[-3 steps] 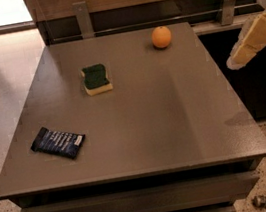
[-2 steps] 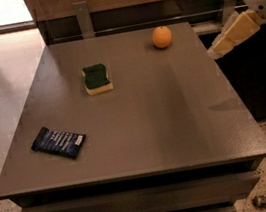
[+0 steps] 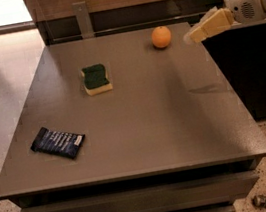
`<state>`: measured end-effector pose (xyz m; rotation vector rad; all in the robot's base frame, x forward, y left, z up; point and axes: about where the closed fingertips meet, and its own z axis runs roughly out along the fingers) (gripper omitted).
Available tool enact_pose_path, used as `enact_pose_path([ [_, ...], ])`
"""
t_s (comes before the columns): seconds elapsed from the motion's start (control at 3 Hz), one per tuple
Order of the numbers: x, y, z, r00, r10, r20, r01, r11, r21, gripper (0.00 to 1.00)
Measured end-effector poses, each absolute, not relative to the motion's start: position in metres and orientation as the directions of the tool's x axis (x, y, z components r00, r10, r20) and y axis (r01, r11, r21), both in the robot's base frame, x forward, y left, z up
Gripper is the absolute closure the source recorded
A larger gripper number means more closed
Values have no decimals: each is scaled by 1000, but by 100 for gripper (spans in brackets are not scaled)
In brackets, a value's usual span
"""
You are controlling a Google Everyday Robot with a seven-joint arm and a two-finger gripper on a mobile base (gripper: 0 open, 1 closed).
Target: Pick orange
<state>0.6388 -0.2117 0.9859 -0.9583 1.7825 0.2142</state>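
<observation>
The orange (image 3: 161,37) is a small round bright-orange fruit sitting on the grey table (image 3: 141,127) near its far right corner. My gripper (image 3: 197,33) comes in from the right edge on a white arm, held above the table's right side. Its tan tip points left toward the orange and sits a short way to the right of it, apart from it.
A green-and-yellow sponge (image 3: 96,78) lies left of the orange. A dark blue snack packet (image 3: 58,142) lies near the front left. A dark cabinet (image 3: 254,72) stands right of the table. A wooden wall and rail run behind.
My gripper has moved to the left and farther back, from beside the table's right edge to just right of the orange. The orange, sponge and packet have not moved.
</observation>
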Motion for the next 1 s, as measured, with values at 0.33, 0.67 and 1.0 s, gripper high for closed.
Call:
enact_pose_path([
  [0.33,655,-206,974,-131,-401,-907,-682,700,-211,0],
  [0.67,655,-206,974,-131,-401,-907,-682,700,-211,0],
  [1.0,686,-200,957,-149,-354,-923,-699,698,-155,0],
])
